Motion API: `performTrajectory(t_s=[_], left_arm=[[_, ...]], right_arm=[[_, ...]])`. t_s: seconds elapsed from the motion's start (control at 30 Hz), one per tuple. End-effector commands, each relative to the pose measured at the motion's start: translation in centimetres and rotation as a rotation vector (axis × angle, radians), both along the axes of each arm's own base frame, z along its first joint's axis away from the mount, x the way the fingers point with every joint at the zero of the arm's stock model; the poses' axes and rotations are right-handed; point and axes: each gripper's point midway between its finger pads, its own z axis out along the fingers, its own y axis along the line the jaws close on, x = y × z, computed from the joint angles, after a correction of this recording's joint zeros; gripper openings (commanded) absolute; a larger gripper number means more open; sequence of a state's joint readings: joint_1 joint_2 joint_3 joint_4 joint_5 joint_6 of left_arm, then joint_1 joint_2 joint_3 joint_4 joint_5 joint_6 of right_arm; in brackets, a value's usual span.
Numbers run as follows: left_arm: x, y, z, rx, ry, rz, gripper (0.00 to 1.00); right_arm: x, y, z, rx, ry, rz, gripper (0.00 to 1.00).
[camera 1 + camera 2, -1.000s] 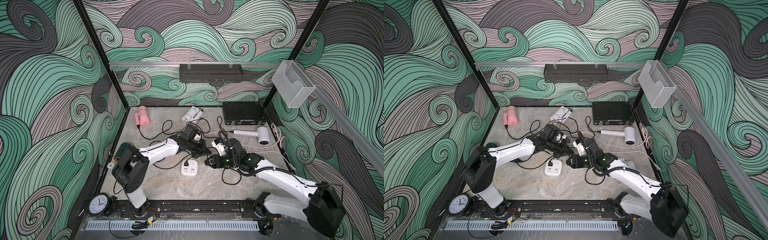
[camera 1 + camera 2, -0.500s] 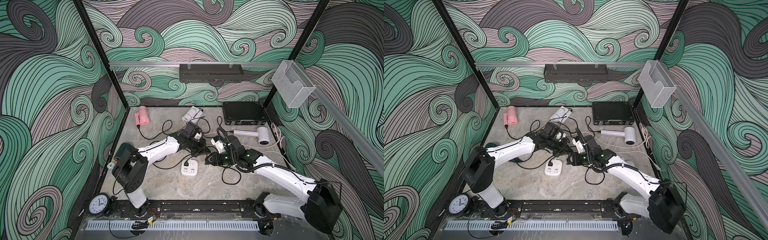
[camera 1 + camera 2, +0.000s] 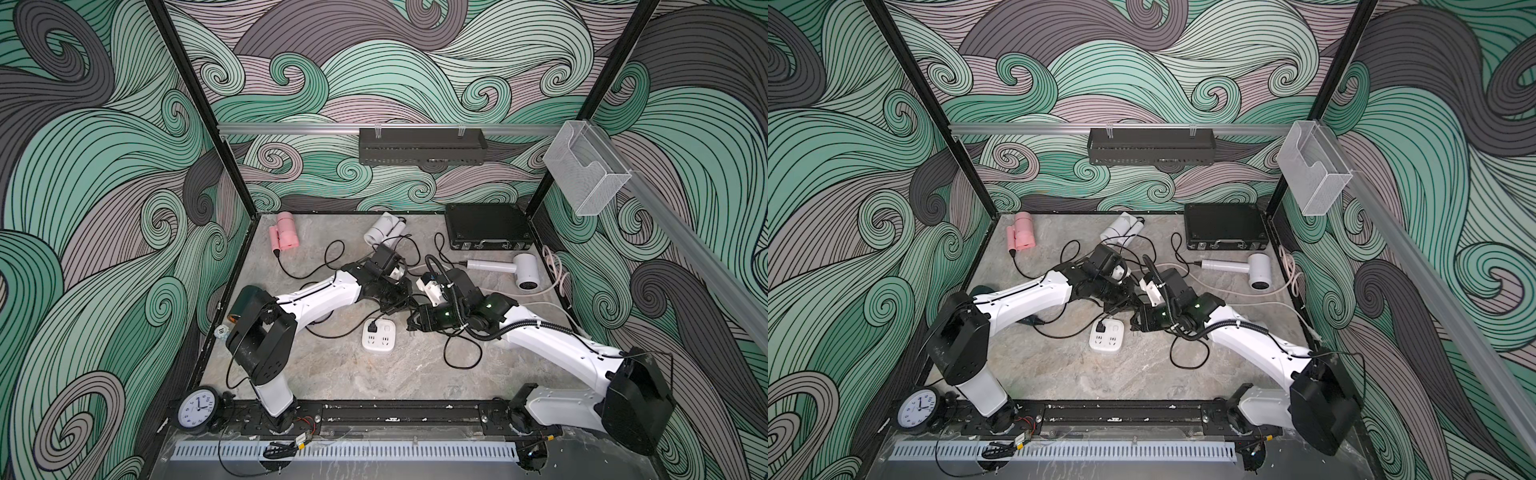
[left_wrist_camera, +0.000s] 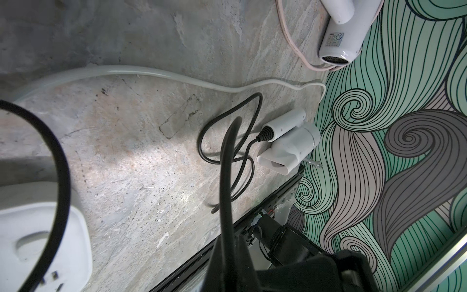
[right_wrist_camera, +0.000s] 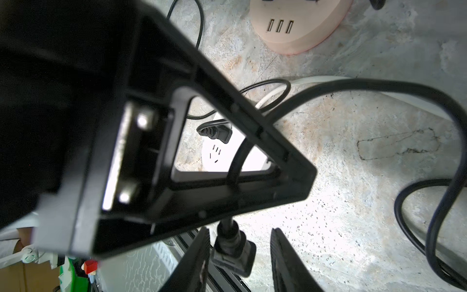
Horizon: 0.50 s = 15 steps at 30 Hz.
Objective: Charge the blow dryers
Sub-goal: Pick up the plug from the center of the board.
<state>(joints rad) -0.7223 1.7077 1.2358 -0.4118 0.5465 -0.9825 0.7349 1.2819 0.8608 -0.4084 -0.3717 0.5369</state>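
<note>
Pink dryer (image 3: 284,232) flat, far corner
</note>
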Motion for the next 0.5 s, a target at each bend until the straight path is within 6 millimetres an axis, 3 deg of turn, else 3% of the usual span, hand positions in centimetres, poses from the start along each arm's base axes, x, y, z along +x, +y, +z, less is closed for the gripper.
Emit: performTrajectory(t_s=[0.0, 0.27, 0.47], left_arm=[[0.3, -0.1, 0.2, 0.035, -0.025, -0.006, 0.0], [0.4, -0.3, 0.3, 0.037, -0.028, 0.001, 0.0], [0.2, -0.5, 0.1, 0.039, -0.026, -0.007, 0.0]], right_arm=[[0.0, -0.4, -0.1, -0.069, -0.013, -0.026, 0.42], [0.2, 0.2, -0.4, -0.092, -0.04, -0.032, 0.41], [0.7, 0.7, -0.4, -0.09, -0.051, -0.035, 0.35]])
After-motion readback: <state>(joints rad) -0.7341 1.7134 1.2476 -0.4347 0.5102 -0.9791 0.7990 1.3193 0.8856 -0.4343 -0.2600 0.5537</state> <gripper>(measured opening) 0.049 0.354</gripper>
